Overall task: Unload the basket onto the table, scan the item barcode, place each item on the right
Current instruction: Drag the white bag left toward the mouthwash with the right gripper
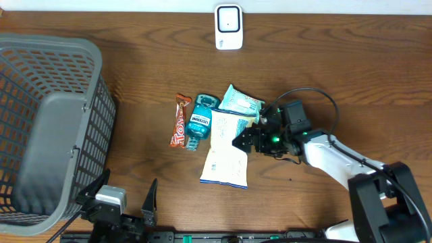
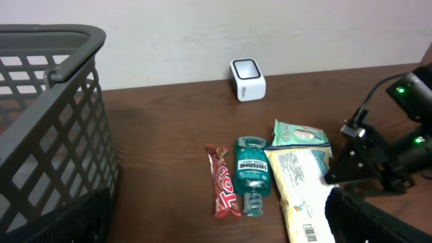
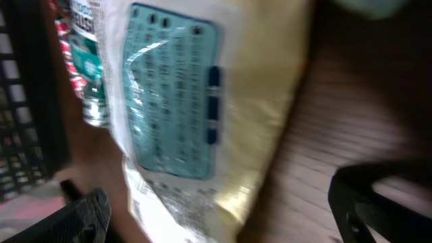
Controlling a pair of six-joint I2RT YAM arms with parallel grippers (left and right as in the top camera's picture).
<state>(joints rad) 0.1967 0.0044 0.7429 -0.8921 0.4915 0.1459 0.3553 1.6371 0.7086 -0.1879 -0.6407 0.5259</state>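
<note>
While both arms sit at the near edge of the table (image 1: 351,67), the left gripper (image 1: 131,178) is parked at the front left, jaws spread wide and holding nothing, with bare wood between them. Just beyond it, near the middle of the table, a white-and-yellow pouch (image 1: 226,162) lies flat, long axis running front to back. On the left wrist view a barcode (image 2: 307,231) shows on the pouch's near end, facing up. Right gripper (image 1: 241,142) is at the pouch's right edge, about halfway along it, jaws released. On the right wrist view its fingers (image 3: 84,216) stand far apart at the two lower corners, and the pouch's printed panel fills the space ahead of them, not pinched. Whether a fingertip touches the pouch cannot be told; that view is blurred. Left of the pouch, touching or nearly touching it, a teal mouthwash bottle (image 1: 200,123) lies on its side, cap toward the near edge. Just beside the bottle on its left lies a red-orange candy bar (image 1: 180,121), parallel to it. Behind the pouch's far end a pale green wipes pack (image 1: 241,102) lies flat, tilted, its near edge under or against the pouch. A grey mesh basket (image 1: 101,101) takes up the left side, well apart from the items. Farthest back, at the table's rear centre, the white scanner (image 1: 228,27) stands alone, well apart from the pouch.
</note>
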